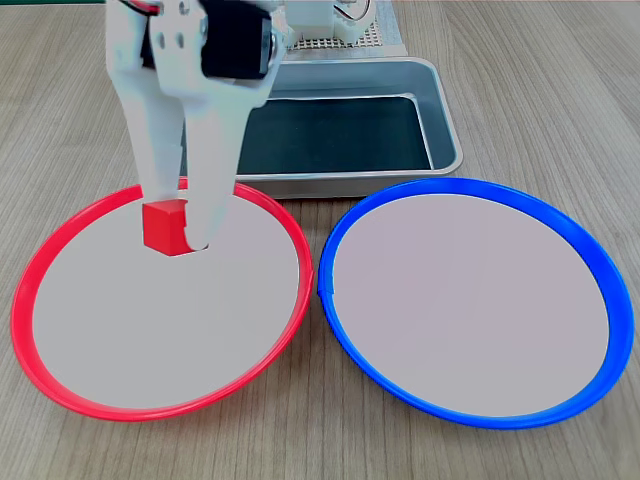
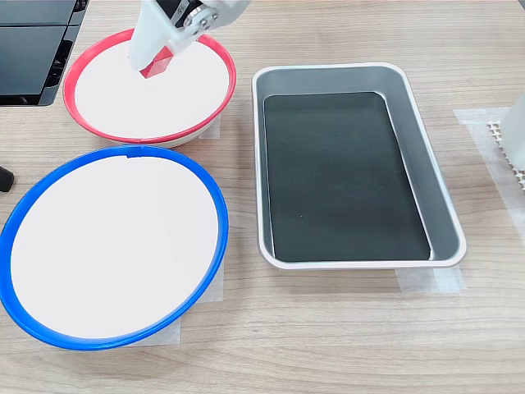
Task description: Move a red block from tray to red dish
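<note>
The red block, a small cube, is held up in the air over about the middle of the red dish. My white gripper comes down from above and is shut on it, one finger on each side. The block does not touch the dish's pale centre. In the first exterior view the grey metal tray lies behind the dish. It lies to the right in the second exterior view, showing its dark bottom.
A blue-rimmed dish of the same size lies beside the red one, nearly rim to rim. The arm's white base stands on a mesh pad behind the tray. Black flat items lie at the second exterior view's top left.
</note>
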Available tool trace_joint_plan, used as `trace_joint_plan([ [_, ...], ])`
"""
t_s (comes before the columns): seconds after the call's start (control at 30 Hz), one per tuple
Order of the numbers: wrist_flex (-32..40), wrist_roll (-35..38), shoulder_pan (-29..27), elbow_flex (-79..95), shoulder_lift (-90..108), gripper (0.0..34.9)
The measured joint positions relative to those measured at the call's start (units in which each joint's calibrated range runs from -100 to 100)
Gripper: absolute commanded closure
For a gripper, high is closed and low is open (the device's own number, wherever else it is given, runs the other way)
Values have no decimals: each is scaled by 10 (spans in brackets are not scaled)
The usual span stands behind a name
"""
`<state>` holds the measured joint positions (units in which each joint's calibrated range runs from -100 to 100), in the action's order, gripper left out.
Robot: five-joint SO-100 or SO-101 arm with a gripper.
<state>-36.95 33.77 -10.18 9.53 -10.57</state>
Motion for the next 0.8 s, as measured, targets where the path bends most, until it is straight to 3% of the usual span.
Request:
trace_joint_plan([
  [0.03,29,3,0,18,-3,292],
  [0.1,79,7,-1,55,-5,176],
  [0.13,91,7,-7,64,-5,141],
  [0.33,197,5,-10,168,26,3],
  [0.37,215,0,-10,193,48,0],
  [0.4,219,-1,-10,197,51,4],
  [0.47,245,-23,-13,229,90,58],
  [0.5,263,-53,-4,244,130,211],
  [0.53,266,-69,2,247,147,315],
  [0.57,270,-78,4,250,158,346],
  [0.8,364,-260,36,378,362,349],
])
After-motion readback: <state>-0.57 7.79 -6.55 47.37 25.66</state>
